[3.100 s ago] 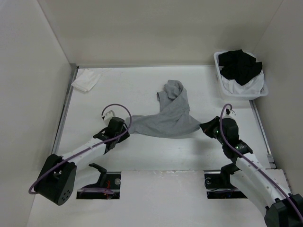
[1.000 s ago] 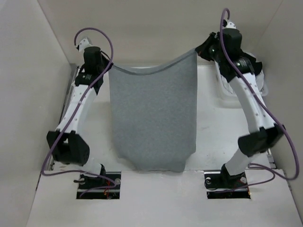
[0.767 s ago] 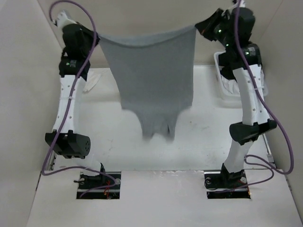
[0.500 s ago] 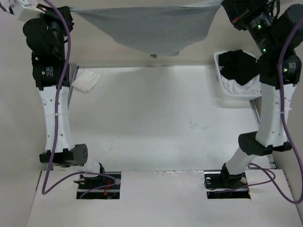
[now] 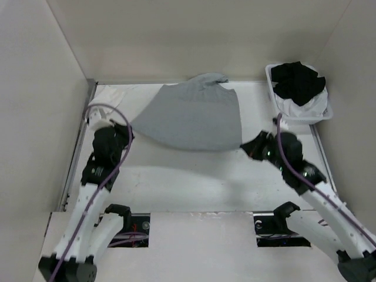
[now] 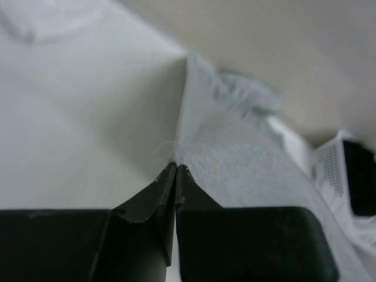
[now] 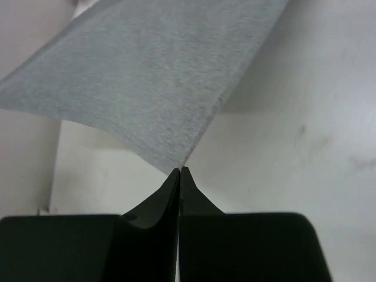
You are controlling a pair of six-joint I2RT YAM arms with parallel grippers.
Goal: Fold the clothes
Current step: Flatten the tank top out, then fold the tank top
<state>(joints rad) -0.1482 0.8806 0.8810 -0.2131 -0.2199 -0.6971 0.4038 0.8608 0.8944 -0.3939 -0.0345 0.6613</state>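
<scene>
The left tool [image 6: 176, 167] pinches the grey top [image 5: 194, 120] (one corner); the right tool [image 7: 180, 170] clamps another corner.

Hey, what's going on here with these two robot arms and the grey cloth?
The two arms are spreading a grey top out for folding. The left gripper and the right gripper are each shut on a near corner, holding that edge stretched above the table, while the far end lies bunched at the back. A basket holding a black garment sits at the far right.
</scene>
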